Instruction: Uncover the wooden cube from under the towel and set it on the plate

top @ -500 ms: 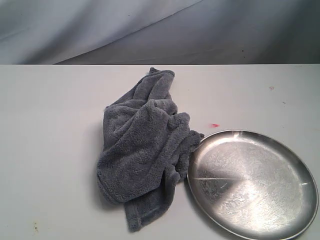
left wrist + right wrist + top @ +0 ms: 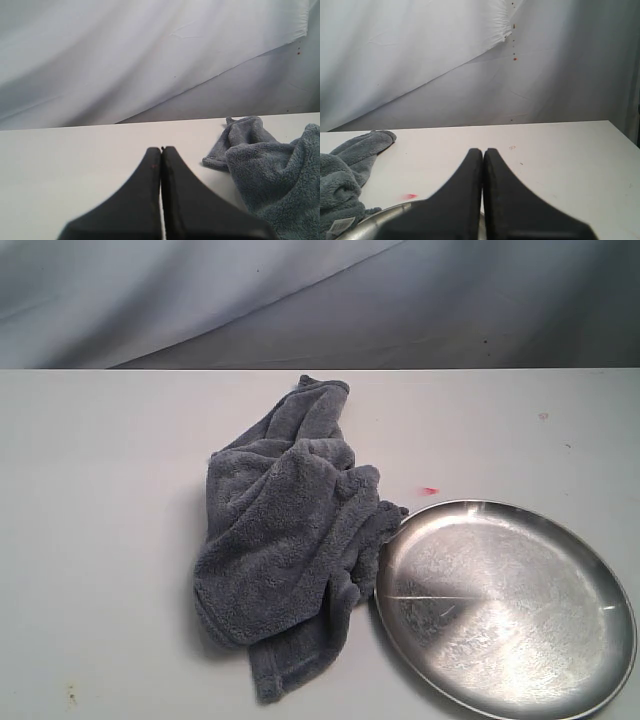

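First step, by the look of it: nothing lifted yet. Left claw (image 2: pixel 161 155) and right claw (image 2: pixel 483 156) both clenched tight, empty. No wooden cube in sight, likely under the bunched towel (image 2: pixel 285 540) on the tabletop (image 2: pixel 100 490), towel touching the plate (image 2: pixel 505 605). Next, likely: open a claw, pinch towel, lift.

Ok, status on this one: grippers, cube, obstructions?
Left gripper shut, empty; right gripper shut, empty. Wooden cube not in sight; fluffy grey-blue fleece towel bunched beside round silver metal plate, touching its rim. Plate bare; only the towel in the way.
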